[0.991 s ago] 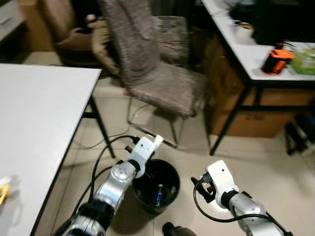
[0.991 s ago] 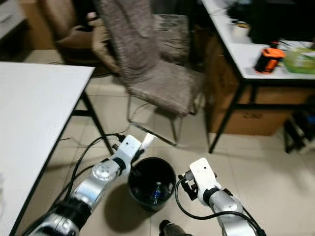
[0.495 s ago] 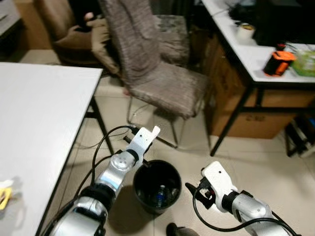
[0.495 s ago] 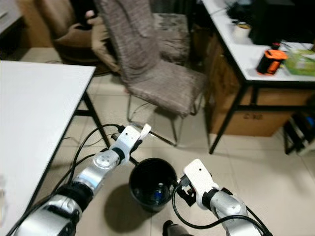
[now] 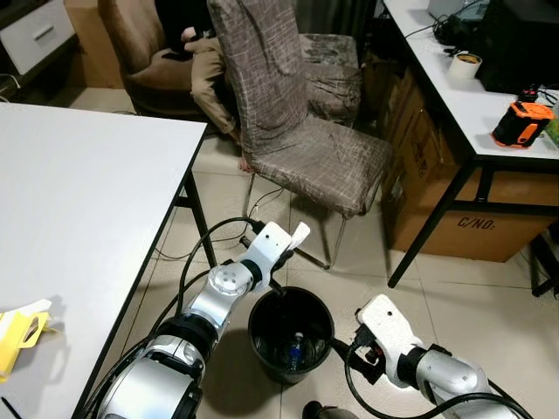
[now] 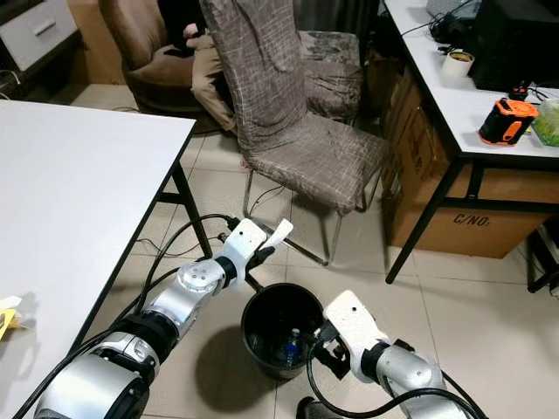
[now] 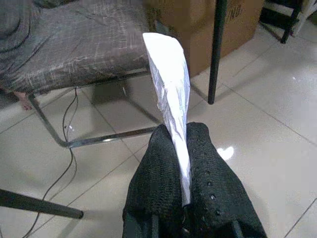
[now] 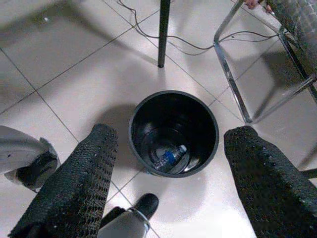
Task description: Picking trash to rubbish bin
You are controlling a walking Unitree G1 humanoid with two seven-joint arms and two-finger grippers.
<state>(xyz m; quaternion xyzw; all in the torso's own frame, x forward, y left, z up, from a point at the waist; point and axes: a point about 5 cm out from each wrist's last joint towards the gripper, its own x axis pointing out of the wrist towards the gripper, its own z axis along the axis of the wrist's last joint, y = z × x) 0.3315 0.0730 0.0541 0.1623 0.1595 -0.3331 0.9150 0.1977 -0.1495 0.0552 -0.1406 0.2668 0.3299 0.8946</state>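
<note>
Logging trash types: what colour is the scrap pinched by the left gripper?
White scrap; left wrist view shows it best.

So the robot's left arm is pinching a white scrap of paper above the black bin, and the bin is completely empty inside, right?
Not quite. The left gripper does pinch a white paper scrap near the black bin, but the bin is not empty: the right wrist view shows a plastic bottle lying at its bottom. The right gripper hangs near the bin with its jaws spread apart.

Bin mouth: rubbish bin open, apparently unobstructed, just below left gripper.
Beyond: chair legs block.
</note>
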